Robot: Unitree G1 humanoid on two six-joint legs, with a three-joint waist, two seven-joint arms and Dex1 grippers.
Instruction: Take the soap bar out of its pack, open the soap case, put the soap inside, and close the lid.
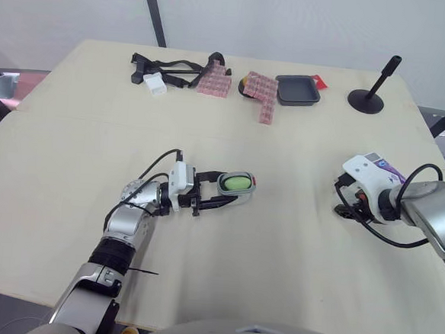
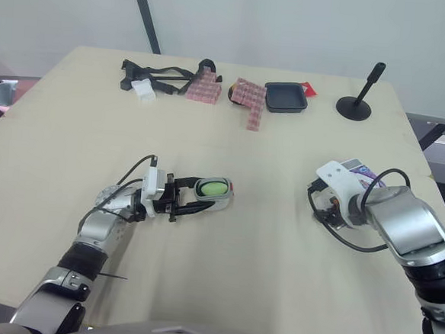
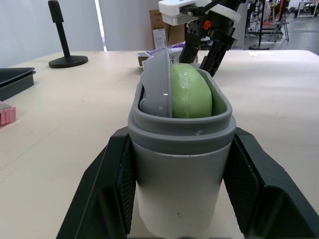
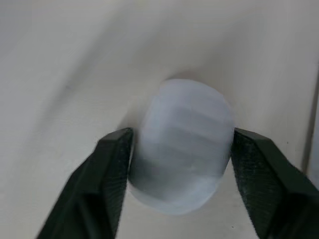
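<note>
Soap (image 3: 192, 92), pale green, sits inside the grey soap case (image 3: 179, 164), its rounded top showing above the rim beside a translucent grey insert. The case lies near the middle of the surface (image 1: 276, 278), its open mouth facing up. The left gripper (image 1: 225, 188) reaches in from 9 o'clock; its black fingers (image 3: 112, 189) are spread just to the case's width and press against both long sides.

At 3 o'clock, well apart across bare surface, the right gripper (image 4: 182, 139) points down, close to the right-hand edge. Its fingers (image 4: 109, 169) are parted about a pale ribbed cap (image 4: 182, 159) and touch it on both sides; the cap rests on the surface. The purple-and-white soap pack (image 1: 387, 167) lies just beside that wrist.

Towards 12 o'clock, along the far edge, stand black straps (image 1: 168, 65), pink blocks (image 1: 262, 89), a dark tray (image 1: 297, 90) and a black stand (image 1: 367, 101). A broad open band separates this row from both grippers, and open room runs towards 6 o'clock up to the near edge.
</note>
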